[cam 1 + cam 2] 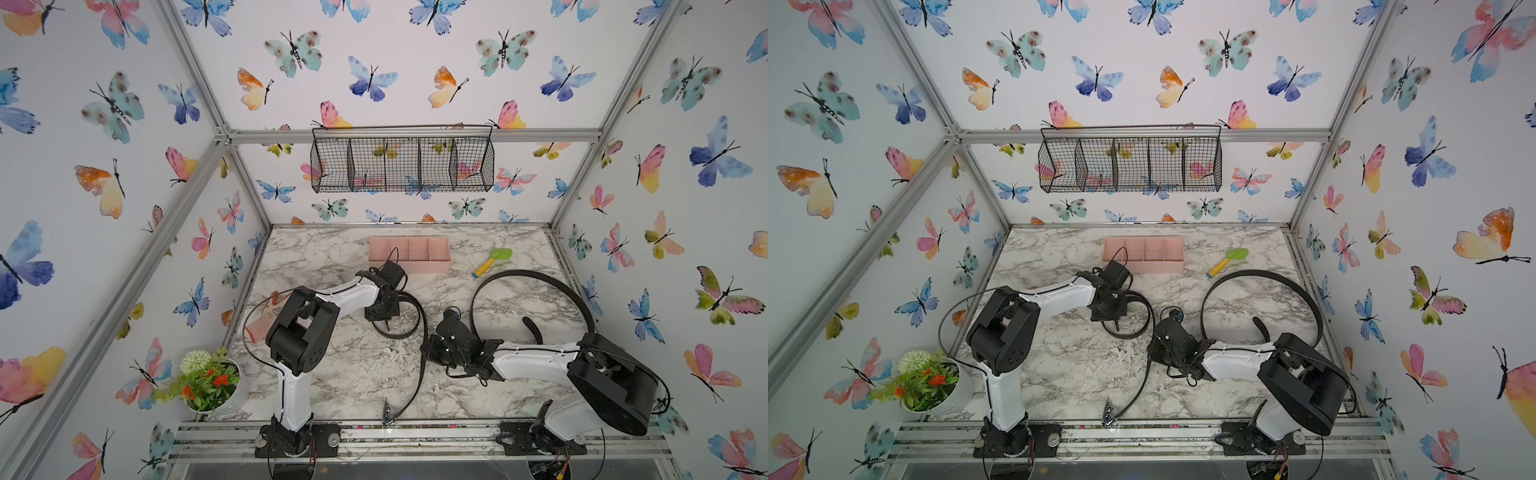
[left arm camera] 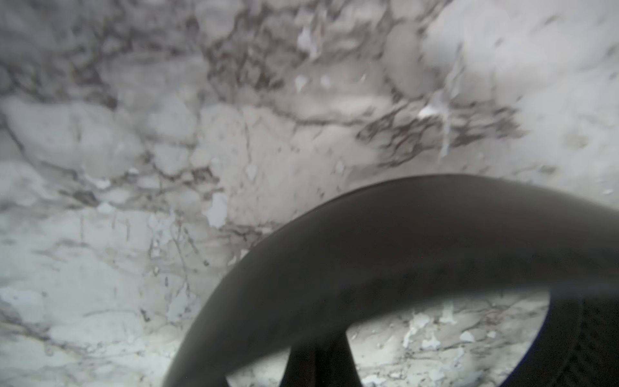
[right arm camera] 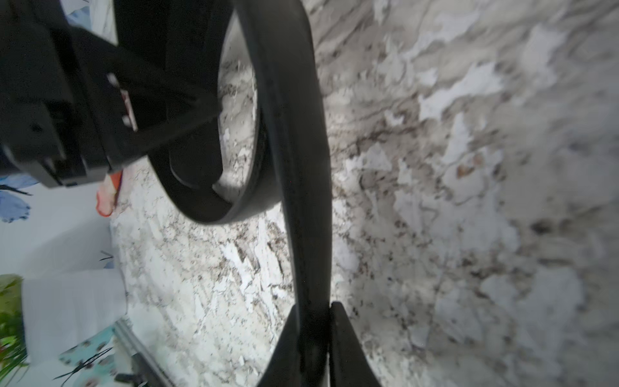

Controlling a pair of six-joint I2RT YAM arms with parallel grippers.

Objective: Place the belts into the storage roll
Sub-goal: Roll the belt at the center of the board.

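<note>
1. A half-rolled black leather-like belt [image 3: 301, 150] lies at the centre of the grey-veined marble-pattern surface [image 1: 353, 374]. Its coil is at the centre, and the free strap runs toward 6 o'clock.
2. The strap ends in a small silver metal buckle [image 1: 387, 415] at the 6 o'clock edge.
3. The left tool [image 1: 386, 322] points down into the coil. Its jaws are pressed together on the strap's inner turn, near the rounded tip.
4. The right tool [image 3: 315, 306] is just toward 4 o'clock from the coil. Its jaws are part open around the free strap, one finger on each side.
5. A loose black leather-like belt [image 1: 523, 273] stands on edge in a wide open loop at 3 o'clock, with neither tool on it.
6. The low pale pink plastic four-compartment storage tray [image 1: 428, 267] sits at 12 o'clock, well apart from both belts.
7. A green-and-yellow toy shovel [image 1: 492, 259] lies at 1 o'clock, between the tray and the loop.
</note>
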